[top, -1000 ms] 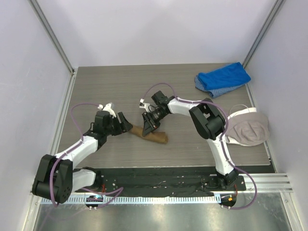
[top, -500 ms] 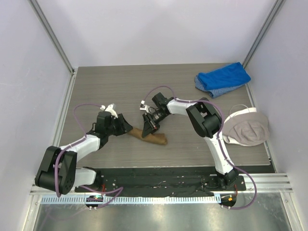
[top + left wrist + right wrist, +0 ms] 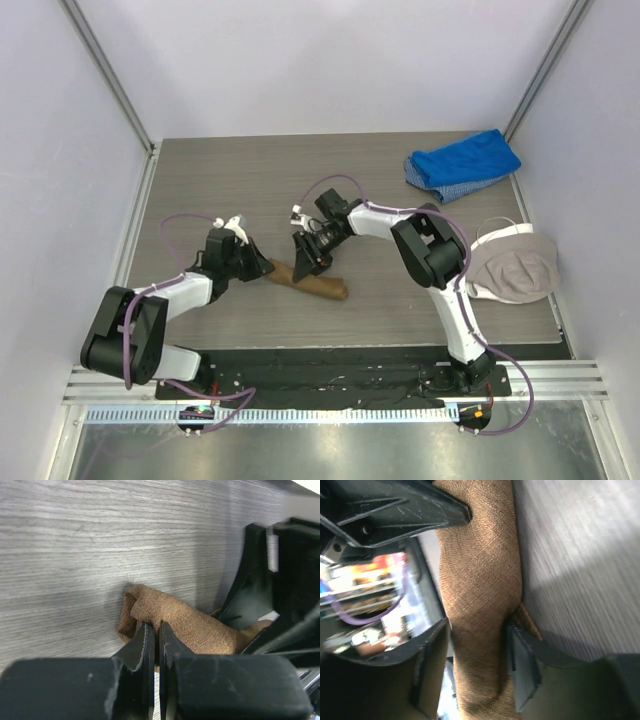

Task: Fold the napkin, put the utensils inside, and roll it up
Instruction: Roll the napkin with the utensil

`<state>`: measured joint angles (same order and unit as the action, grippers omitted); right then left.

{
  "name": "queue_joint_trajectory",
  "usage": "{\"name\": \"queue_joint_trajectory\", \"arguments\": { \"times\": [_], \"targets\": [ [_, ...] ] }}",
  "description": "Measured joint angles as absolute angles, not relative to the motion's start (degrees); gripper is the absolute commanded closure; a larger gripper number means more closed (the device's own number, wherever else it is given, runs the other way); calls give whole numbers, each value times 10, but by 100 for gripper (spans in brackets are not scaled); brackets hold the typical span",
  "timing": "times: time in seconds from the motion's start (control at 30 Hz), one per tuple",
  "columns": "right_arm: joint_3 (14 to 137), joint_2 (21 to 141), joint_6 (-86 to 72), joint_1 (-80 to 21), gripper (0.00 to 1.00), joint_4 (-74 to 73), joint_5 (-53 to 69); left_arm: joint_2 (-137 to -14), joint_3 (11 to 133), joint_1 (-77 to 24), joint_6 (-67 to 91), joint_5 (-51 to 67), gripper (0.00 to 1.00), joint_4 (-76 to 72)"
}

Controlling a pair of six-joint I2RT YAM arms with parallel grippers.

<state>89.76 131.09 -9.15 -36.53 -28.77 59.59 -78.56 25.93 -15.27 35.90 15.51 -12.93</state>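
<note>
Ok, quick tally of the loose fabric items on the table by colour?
Tan-brown: 1, the rolled napkin
Blue: 2, the plain blue cloth and the checked one under it
Beige-and-white: 1, the cap-like item
Total: 4

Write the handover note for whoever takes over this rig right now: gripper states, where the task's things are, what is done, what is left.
Left gripper: shut, its tips pinching the fabric at the left end of the napkin.
Right gripper: jaws apart, straddling the roll further along; whether they press it is unclear.
Napkin: already rolled into a short log, lying on the table between the two arms.
Spoon: not visible in any view; it may be inside the roll, but that cannot be confirmed.
Done: folding and rolling appear finished.
Left: check that the roll holds, release both grippers, withdraw the arms.
</note>
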Motion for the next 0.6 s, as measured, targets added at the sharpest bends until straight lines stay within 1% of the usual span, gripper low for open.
{"name": "queue_joint_trajectory", "arguments": {
  "times": [0.13, 0.23, 0.37, 0.5, 0.6],
  "targets": [
    [886, 1263, -77, -368, 29, -287, 509, -801, 289, -153, 359, 155, 100, -96],
    [867, 1210, -50, -377, 24, -287, 423, -812, 310, -153, 360, 155, 100, -67],
    [826, 1123, -6, -404, 21, -252, 296, -818, 327, -153, 360, 156, 100, -37],
    [738, 1039, 26, -453, 19, -155, 194, -828, 344, -153, 360, 156, 100, -9],
    [674, 1008, 50, -484, 18, -87, 139, -841, 365, -153, 361, 156, 100, 18]
  ]
}}
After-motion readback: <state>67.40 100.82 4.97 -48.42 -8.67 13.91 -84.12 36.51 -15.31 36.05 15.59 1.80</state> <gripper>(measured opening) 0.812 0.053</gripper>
